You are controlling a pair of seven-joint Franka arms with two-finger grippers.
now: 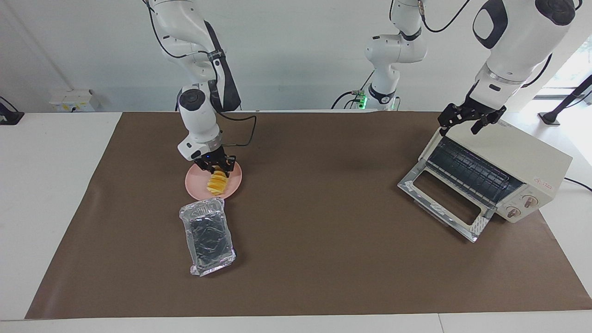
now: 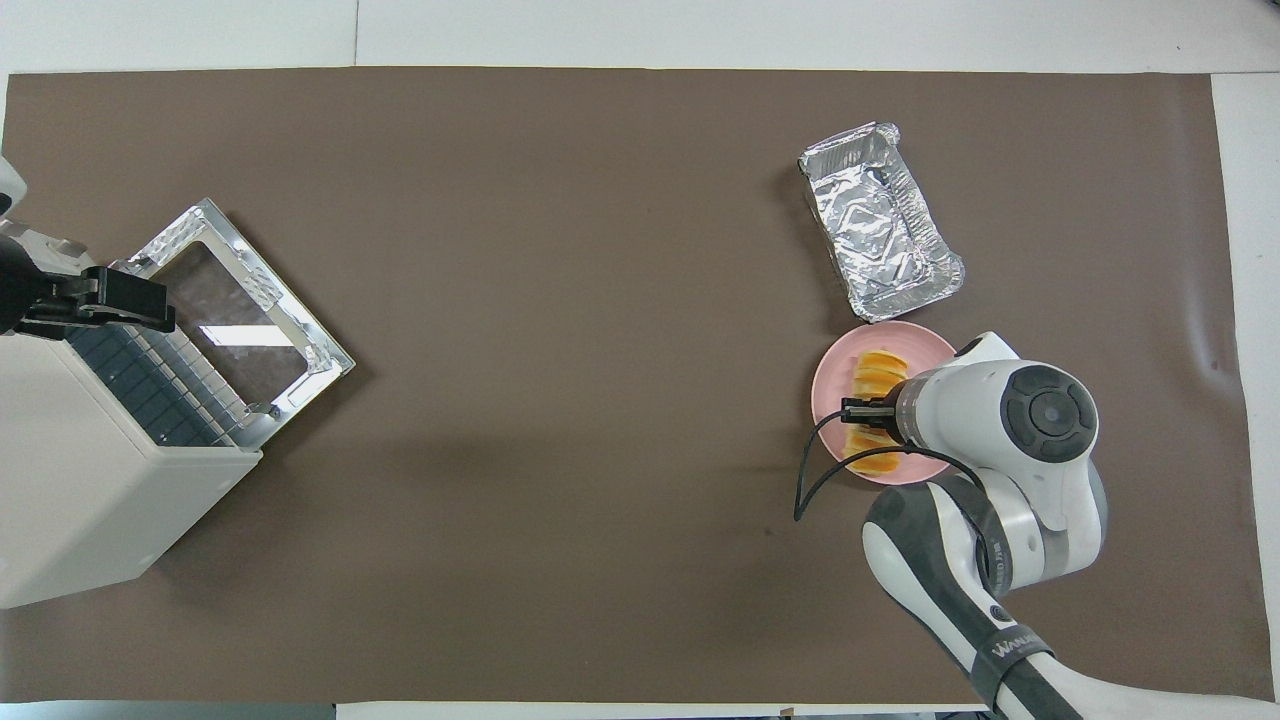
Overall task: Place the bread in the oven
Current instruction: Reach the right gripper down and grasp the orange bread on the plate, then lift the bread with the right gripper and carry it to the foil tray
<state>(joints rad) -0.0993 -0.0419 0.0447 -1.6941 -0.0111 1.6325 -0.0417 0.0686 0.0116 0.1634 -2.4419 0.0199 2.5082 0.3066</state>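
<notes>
Gripping bread (image 1: 216, 181) on plate (image 1: 196, 184), right tool (image 1: 217, 167) narrowed—facing view only; overhead hides fingertips.

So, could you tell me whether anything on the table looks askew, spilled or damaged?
Nothing spilled or broken. The oven sits at an angle with its door down, the foil tray lies slightly skewed, and the bread rests on the pink plate.
</notes>
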